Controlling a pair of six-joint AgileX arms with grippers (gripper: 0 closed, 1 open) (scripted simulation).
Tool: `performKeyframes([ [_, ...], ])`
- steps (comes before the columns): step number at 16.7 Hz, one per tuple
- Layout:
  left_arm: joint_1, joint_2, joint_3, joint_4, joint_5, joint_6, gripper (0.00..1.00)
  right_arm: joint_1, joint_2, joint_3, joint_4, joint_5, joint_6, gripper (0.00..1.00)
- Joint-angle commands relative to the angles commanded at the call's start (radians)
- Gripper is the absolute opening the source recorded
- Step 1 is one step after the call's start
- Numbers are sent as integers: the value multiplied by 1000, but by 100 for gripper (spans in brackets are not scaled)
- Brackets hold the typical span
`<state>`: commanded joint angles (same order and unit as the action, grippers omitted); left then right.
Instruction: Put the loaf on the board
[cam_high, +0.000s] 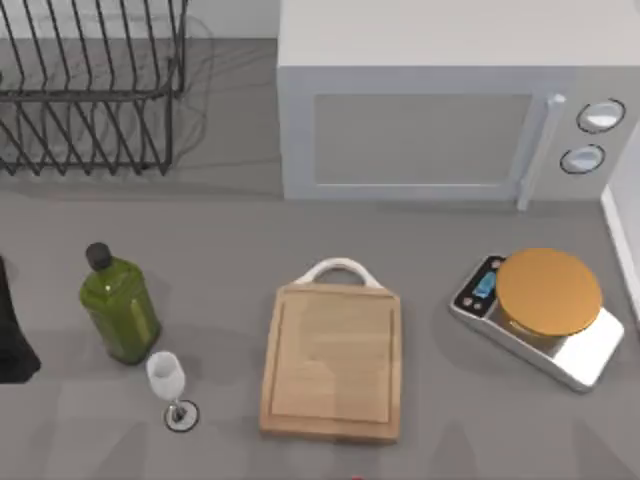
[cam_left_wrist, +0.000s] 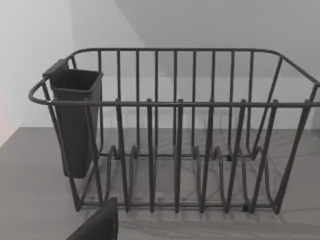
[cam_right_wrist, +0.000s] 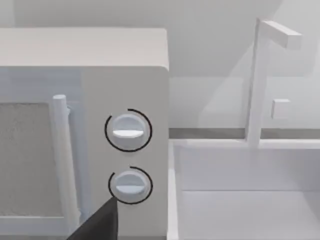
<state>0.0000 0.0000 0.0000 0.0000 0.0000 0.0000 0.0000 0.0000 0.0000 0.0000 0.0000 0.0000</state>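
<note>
Grey desk (cam_high: 230, 250): light wooden grooved board (cam_high: 333, 360) lies bare at six o'clock, perhaps awaiting bread; hand states untellable.

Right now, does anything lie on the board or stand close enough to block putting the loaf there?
Nothing visible does. The board is bare. The wine glass at its left and the scale at its right stand apart from it; the microwave sits behind its handle end.

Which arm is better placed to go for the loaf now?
Can't tell, with no loaf plainly in view: only something small and red peeks in at the top view's bottom edge, just right of the board's middle; the left arm sits parked far left.
</note>
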Motion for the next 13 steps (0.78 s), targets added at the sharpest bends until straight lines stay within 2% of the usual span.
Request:
performKeyframes([
  [3,3,10,10,-6,-1,6,100,0,0,0,0,0,0,100],
  [6,24,105,102,-60,-8,63,100,0,0,0,0,0,0,100],
  [9,55,295,285,-166,-14,162,100,0,0,0,0,0,0,100],
  [13,101,693,608,-378,-15,335,100,0,0,0,0,0,0,100],
])
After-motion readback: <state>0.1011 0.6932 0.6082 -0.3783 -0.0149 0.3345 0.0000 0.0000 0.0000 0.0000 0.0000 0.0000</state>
